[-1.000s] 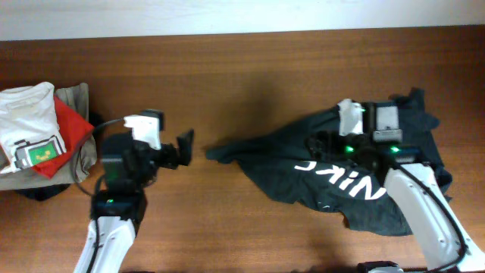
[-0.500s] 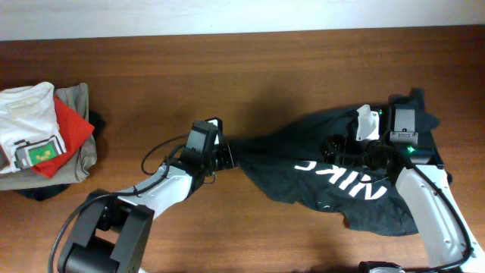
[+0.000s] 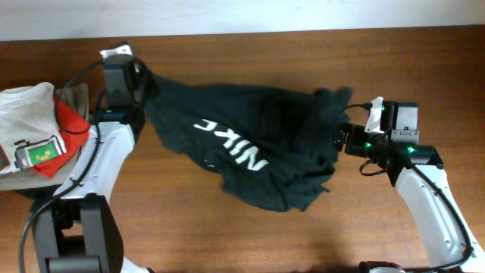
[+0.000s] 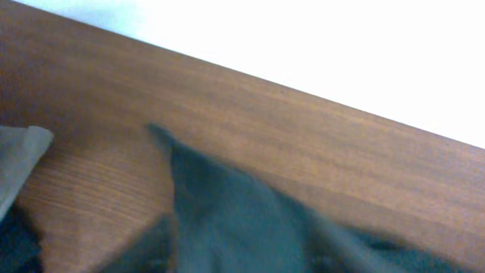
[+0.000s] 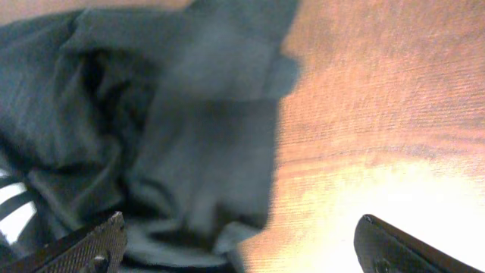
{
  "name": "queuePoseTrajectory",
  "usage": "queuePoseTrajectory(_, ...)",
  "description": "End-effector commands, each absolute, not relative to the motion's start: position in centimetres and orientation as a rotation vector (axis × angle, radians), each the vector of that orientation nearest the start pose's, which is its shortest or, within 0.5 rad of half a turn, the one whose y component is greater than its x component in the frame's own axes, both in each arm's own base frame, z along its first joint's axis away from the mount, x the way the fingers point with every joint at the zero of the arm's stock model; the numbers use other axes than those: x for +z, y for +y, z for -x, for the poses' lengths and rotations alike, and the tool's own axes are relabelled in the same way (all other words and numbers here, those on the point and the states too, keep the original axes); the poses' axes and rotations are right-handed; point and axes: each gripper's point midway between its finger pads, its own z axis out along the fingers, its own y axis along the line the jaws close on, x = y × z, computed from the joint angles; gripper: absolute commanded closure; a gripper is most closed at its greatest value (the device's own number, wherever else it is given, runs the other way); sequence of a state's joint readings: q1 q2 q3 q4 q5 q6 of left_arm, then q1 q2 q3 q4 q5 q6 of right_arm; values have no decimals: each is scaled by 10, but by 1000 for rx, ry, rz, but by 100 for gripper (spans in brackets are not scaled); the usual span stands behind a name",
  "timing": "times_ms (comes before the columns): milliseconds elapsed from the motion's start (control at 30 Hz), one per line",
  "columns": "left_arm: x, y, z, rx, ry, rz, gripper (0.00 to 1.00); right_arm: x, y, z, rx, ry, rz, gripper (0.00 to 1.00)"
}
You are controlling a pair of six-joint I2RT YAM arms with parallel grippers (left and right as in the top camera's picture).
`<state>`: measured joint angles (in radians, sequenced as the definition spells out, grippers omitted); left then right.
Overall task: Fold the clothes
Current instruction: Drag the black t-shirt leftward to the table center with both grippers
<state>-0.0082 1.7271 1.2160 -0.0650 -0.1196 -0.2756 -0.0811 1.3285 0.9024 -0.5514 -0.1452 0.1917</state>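
The dark T-shirt (image 3: 250, 144) is spread unevenly across the middle of the table (image 3: 250, 53), reaching from upper left to centre right, with its lower right part heaped in folds. A wrong grab is judged the main risk: several layers could be caught at once from that heap, so the shirt would be dragged rather than flattened. Cloth could also be pulled over the pile of folded garments (image 3: 30, 114) at far left. The left arm is stretched to the upper left. Cloth is drawn to a point at the left gripper (image 3: 142, 78), and it is judged just released there, though no fingers are seen. The right gripper (image 3: 342, 140) is held well above the table at the shirt's right edge, fingertips (image 5: 102, 231) spread wide, nothing held.
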Motion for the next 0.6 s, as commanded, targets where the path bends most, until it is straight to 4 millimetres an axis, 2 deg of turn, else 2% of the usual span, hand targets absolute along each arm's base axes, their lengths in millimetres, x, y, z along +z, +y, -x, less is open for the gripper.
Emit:
queuePoseTrajectory(0,130,-25,-471,-270,2395,226,1,116,-11,-346,190,2538,-331,1)
queuePoseTrajectory(67,88,-55,-418,-359,2673,196,1,97,-7,-364,207,2544,-270,2)
queuePoseTrajectory(133,65,-82,-385,-362,2836,126,1,82,-9,-392,213,2496,-255,6)
queuePoseTrajectory(200,43,-99,-373,-343,2916,64,1,65,1,-426,298,2416,-206,12)
queuePoseTrajectory(233,31,-102,-366,-337,2962,55,1,53,3,-434,318,2407,-196,14)
queuePoseTrajectory(267,19,-100,-353,-321,3037,65,1,39,3,-441,322,2409,-195,20)
queuePoseTrajectory(300,11,-99,-345,-311,3081,72,1,35,3,-441,322,2412,-196,29)
queuePoseTrajectory(333,6,-98,-341,-306,3105,76,1,31,1,-442,315,2417,-199,46)
queuePoseTrajectory(367,3,-98,-340,-303,3115,78,8,30,0,-443,308,2413,-202,79)
queuePoseTrajectory(400,-2,-92,-342,-249,3115,80,34,33,-2,-445,301,2402,-205,96)
queuePoseTrajectory(467,-10,-83,-349,-158,3100,81,68,40,-14,-452,271,2378,-229,96)
queuePoseTrajectory(500,-16,-83,-353,-157,3091,82,91,56,-26,-461,251,2341,-251,96)
queuePoseTrajectory(533,-23,-83,-354,-155,3096,83,100,86,-59,-472,145,2295,-323,96)
queuePoseTrajectory(567,-26,-78,-355,-117,3096,89,100,105,-90,-476,15,2273,-401,96)
